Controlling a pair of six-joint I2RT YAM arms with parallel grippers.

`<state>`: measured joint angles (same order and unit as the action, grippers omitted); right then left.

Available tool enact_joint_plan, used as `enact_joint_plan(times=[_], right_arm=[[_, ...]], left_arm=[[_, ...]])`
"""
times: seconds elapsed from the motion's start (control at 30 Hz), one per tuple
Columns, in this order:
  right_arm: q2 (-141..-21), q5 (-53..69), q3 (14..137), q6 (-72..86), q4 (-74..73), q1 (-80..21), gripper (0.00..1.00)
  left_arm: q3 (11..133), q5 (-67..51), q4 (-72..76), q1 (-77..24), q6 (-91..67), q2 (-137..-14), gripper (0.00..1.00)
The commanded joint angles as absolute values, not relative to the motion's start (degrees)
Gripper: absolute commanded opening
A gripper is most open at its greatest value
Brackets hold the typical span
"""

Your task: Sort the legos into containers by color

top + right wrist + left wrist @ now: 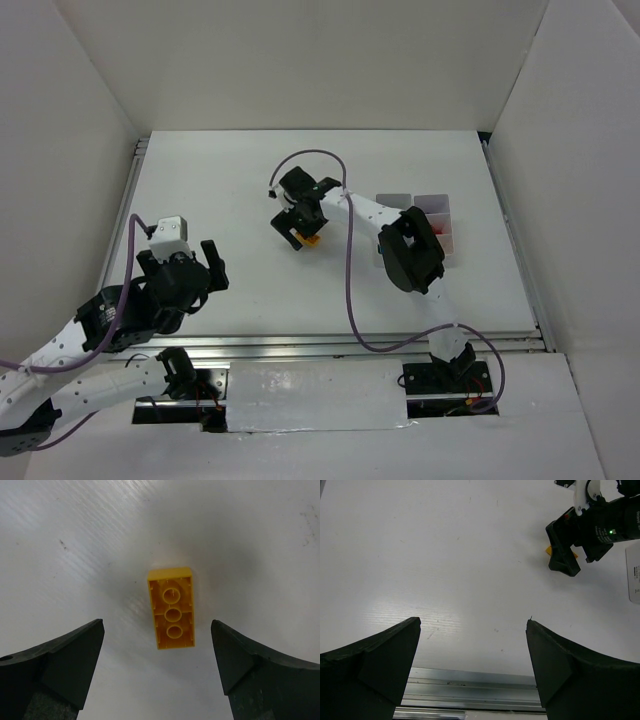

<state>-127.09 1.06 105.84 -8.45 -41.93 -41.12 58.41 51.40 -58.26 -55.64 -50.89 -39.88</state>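
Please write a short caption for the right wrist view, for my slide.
Open right gripper poised above an upside-down yellow brick lying on the white table.

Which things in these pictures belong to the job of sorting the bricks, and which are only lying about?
For the job:
yellow brick, hollow side up on the table
white tray with compartments
right gripper, open over the brick

Only there:
left gripper, open and holding nothing
purple cable
metal rail at the table's near edge
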Motion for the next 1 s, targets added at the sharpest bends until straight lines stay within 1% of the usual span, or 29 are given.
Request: enact_joint_plan(times=[0.0, 0.13, 0.2, 0.23, 0.3, 0.37, 0.4, 0.43, 0.53, 0.57, 0.63, 0.67, 0.7, 0.73, 0.77, 0.8, 0.83, 0.87, 0.9, 0.93, 0.97], right_arm=[[-128.6, 0.6, 107.8, -9.5, -41.9, -41.1, 0.92], [-130.4, 1.7, 109.4, -9.3, -43.4, -41.0, 0.63], [-130.6, 2.4, 108.8, -9.1, -43.0, -41.1, 0.51], [-130.5, 2.8, 108.5, -9.1, -42.9, -41.0, 0.41], [-128.9, 3.2, 107.3, -7.6, -42.1, -41.0, 0.33], [-124.8, 4.5, 105.0, -6.5, -40.2, -41.0, 0.27], [-123.1, 4.7, 102.1, -5.1, -37.6, -41.1, 0.2], [-121.4, 5.1, 100.6, -4.4, -36.3, -41.0, 0.0], [-113.2, 5.5, 94.5, -0.2, -31.6, -41.2, 0.0], [-108.2, 5.4, 92.8, 2.2, -30.2, -41.0, 0.0], [-101.9, 3.8, 85.6, 8.8, -24.7, -41.0, 0.0], [-95.3, 1.3, 82.9, 12.0, -22.9, -40.8, 0.0], [-92.1, -5.0, 77.3, 20.0, -19.6, -39.9, 0.0], [-89.1, -8.7, 74.6, 24.5, -19.0, -39.3, 0.0], [-83.6, -12.6, 69.8, 33.2, -18.9, -38.4, 0.0], [-81.0, -20.2, 67.7, 37.8, -20.0, -36.1, 0.0], [-76.0, -23.7, 65.3, 43.3, -21.5, -34.5, 0.0], [-73.4, -25.6, 60.2, 51.7, -22.9, -29.9, 0.0], [-70.3, -26.5, 57.4, 55.5, -23.2, -27.8, 0.0], [-63.8, -27.2, 54.2, 59.1, -23.2, -25.9, 0.0], [-60.5, -28.5, 48.5, 64.5, -22.7, -24.7, 0.0]], left_arm=[[59.5, 51.2, -56.3, -55.4, -49.4, -39.7, 1.0], [59.6, 51.0, -56.2, -55.3, -49.0, -40.3, 0.99], [59.6, 50.9, -56.2, -55.2, -49.1, -40.3, 1.0], [59.6, 50.8, -56.2, -55.1, -48.9, -40.4, 1.0], [59.4, 50.5, -55.6, -55.0, -48.6, -40.3, 0.99], [59.4, 50.4, -55.3, -54.9, -48.2, -40.3, 0.99], [59.3, 50.3, -55.3, -54.8, -48.0, -40.4, 1.0], [59.4, 50.0, -55.0, -54.8, -47.7, -40.5, 1.0], [59.4, 49.8, -55.1, -54.5, -47.7, -40.7, 1.0], [59.4, 49.8, -55.1, -54.4, -47.7, -40.7, 1.0], [59.4, 50.1, -55.1, -54.3, -48.0, -40.6, 1.0], [59.4, 50.2, -55.2, -54.2, -48.1, -40.5, 0.99], [59.4, 50.2, -55.2, -54.1, -48.2, -40.5, 0.99], [59.4, 50.3, -55.4, -53.9, -48.4, -40.6, 0.99], [59.5, 50.3, -55.5, -53.6, -48.5, -40.7, 1.0], [59.5, 50.2, -55.5, -53.4, -48.6, -40.8, 0.99], [59.6, 50.1, -55.5, -53.3, -48.5, -41.0, 0.99], [59.6, 49.8, -55.5, -52.9, -48.3, -41.2, 1.0], [59.6, 49.7, -55.3, -52.8, -48.1, -41.4, 0.99], [59.6, 49.7, -55.5, -52.7, -48.1, -41.7, 0.99], [59.8, 49.7, -55.8, -52.6, -48.3, -41.8, 0.99]])
